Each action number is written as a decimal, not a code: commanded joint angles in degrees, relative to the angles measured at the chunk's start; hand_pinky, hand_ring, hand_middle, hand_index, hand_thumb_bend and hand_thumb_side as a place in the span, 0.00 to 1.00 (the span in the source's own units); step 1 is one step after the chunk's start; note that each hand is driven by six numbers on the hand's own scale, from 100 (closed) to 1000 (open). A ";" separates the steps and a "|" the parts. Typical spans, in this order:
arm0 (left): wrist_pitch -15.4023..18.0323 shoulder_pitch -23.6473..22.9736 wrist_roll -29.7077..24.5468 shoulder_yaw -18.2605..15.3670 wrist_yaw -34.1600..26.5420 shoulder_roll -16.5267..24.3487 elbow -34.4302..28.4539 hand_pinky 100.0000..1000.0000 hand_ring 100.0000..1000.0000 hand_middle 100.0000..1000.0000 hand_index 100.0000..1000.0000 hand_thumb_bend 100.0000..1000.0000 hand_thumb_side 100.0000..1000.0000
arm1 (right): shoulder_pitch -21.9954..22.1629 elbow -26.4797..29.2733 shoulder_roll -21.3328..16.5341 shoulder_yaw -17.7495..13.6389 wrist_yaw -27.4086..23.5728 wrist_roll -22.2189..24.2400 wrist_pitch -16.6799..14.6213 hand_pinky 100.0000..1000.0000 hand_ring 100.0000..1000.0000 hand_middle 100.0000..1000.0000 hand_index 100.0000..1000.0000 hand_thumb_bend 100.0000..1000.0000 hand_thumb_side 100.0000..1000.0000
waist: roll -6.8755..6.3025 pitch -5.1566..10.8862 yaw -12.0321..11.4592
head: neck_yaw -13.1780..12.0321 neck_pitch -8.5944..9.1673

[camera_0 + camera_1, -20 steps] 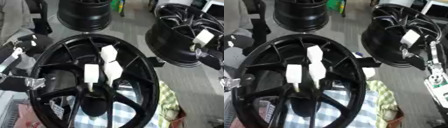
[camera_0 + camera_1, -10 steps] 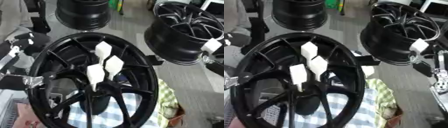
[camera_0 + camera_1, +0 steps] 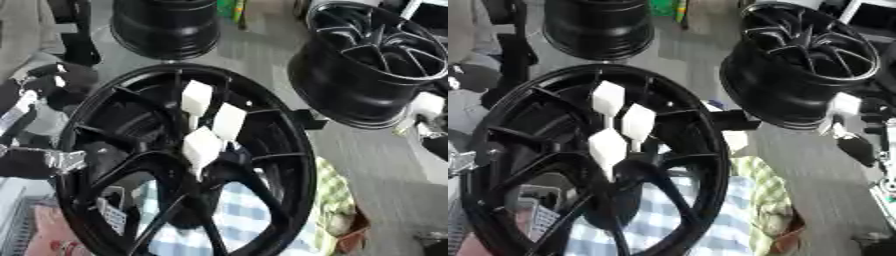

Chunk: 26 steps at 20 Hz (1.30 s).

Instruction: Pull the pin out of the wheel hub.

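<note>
The black wheel hub stands tilted at centre, three white-tagged pins sticking out of its middle. The right hand sits well apart at the right edge, beside a second rim; whether its fingers are curled cannot be told. The left arm lies beside the hub's left rim.

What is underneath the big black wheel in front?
Through the spokes of the wheel a blue-and-white checked cloth shows, with a green checked one at its right edge. The rim and spokes cover whatever the cloths lie on.
</note>
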<state>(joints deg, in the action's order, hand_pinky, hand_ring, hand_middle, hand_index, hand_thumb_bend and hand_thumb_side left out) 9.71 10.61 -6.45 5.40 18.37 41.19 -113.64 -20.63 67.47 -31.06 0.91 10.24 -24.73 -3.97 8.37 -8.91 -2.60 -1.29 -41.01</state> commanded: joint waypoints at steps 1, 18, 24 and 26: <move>-0.02 0.29 0.41 -0.89 0.04 0.63 -0.95 0.74 0.77 0.78 0.84 0.51 0.58 | -0.58 0.03 -2.26 -1.32 1.94 -1.01 0.76 0.68 0.78 0.85 0.96 0.32 0.24 | -0.52 0.65 -0.04 | 0.15 0.06; -0.01 0.35 0.78 -1.18 -0.11 0.61 -0.95 0.74 0.77 0.78 0.84 0.51 0.58 | -1.07 2.60 -1.91 -1.30 4.93 -4.23 0.64 0.67 0.78 0.85 0.96 0.30 0.25 | -0.65 0.71 -0.58 | 0.40 0.45; -0.03 0.40 1.06 -1.37 -0.19 0.64 -0.95 0.74 0.77 0.78 0.84 0.51 0.58 | -1.16 4.31 -1.92 -0.93 5.65 -3.39 0.30 0.68 0.77 0.83 0.95 0.26 0.25 | -0.72 0.66 -0.69 | 0.45 0.61; -0.04 0.41 1.20 -1.48 -0.24 0.67 -0.95 0.74 0.77 0.78 0.84 0.51 0.58 | -1.14 5.49 -1.93 -0.67 5.88 -3.06 -0.07 0.67 0.77 0.82 0.95 0.25 0.25 | -0.75 0.64 -0.71 | 0.44 0.72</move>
<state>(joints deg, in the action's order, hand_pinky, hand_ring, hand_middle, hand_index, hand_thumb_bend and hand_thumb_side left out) 9.68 10.57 -5.59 4.74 18.34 40.77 -113.64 -21.00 71.29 -31.06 0.45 15.54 -28.04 -3.76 8.17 -8.90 -3.28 -0.98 -40.75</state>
